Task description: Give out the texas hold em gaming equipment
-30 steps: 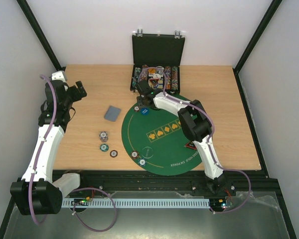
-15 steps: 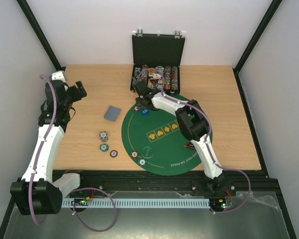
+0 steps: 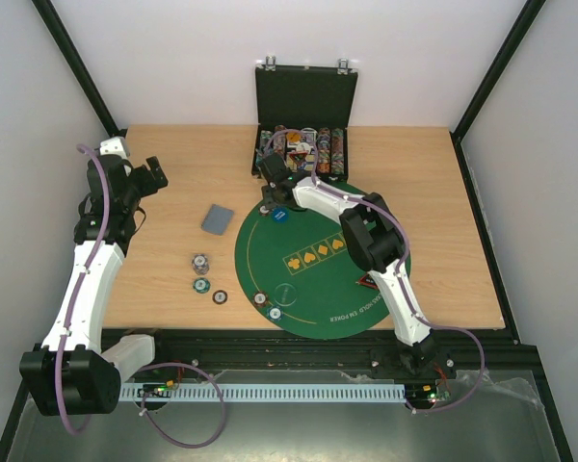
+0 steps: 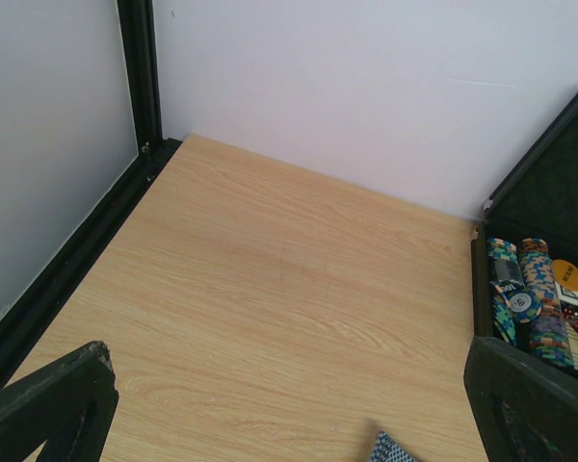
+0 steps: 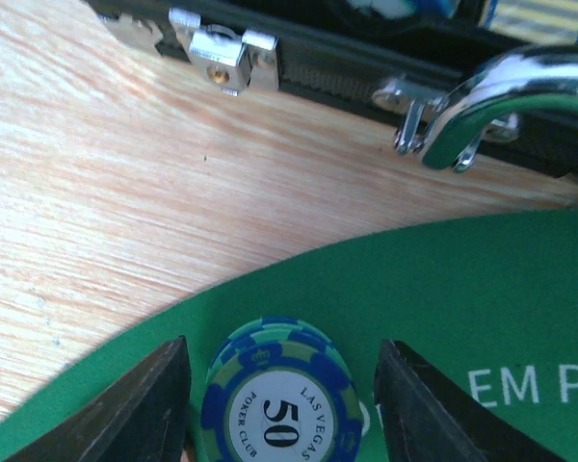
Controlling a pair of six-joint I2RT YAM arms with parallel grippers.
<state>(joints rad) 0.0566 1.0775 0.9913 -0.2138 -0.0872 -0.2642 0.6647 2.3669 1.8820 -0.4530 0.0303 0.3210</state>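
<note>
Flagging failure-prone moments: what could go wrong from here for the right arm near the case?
The blue 50 chip lies flat on the green mat between the open fingers of the right gripper, untouched; closing could skid it instead of lifting it. The chrome handle of the black case sits close ahead, so reaching forward might snag it.

One open black case (image 3: 304, 96), one green mat (image 3: 318, 279), one pile of cards (image 3: 216, 219), one black-and-red marker (image 3: 368, 282). More than six round chips (image 3: 202, 285) lie outside the case: three on the bare desk (image 3: 173, 202), the rest on the mat. One of the desk's three may be a small stack.
</note>
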